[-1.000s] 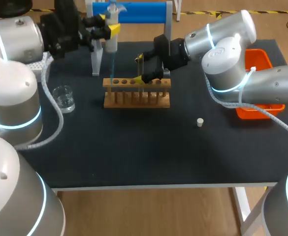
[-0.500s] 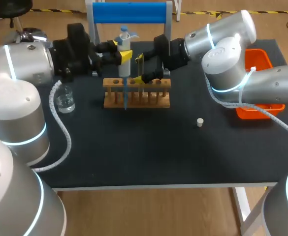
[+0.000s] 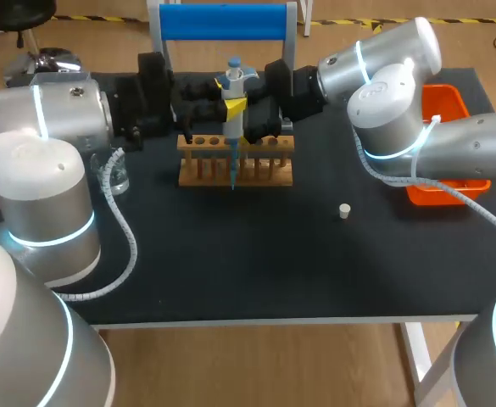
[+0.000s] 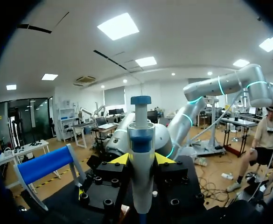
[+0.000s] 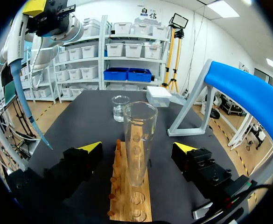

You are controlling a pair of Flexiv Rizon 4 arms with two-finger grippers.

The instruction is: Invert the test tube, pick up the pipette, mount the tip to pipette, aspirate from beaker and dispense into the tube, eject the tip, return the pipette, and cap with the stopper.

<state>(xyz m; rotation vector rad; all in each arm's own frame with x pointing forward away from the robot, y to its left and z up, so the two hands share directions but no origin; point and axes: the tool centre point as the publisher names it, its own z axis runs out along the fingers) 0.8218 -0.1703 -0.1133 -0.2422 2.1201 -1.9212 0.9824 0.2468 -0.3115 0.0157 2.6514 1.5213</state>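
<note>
Black desk [image 3: 256,271], wooden rack [image 3: 235,172]: left gripper [image 4: 142,158] is clamping the pipette [image 3: 232,136], swinging it in from the beaker [image 5: 120,108] side to above the rack. Right gripper [image 5: 137,148] is waiting, jaws apart around the racked test tube [image 5: 139,135]; dispensing is probably coming next.

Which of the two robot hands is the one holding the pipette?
The left gripper, on the arm entering from the left: it is shut on the pipette. The right gripper stands open around the test tube.

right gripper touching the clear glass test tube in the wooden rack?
Apart. The right wrist view shows the clear glass test tube standing in the wooden rack between the open fingers of the right gripper, a gap on each side.
</note>
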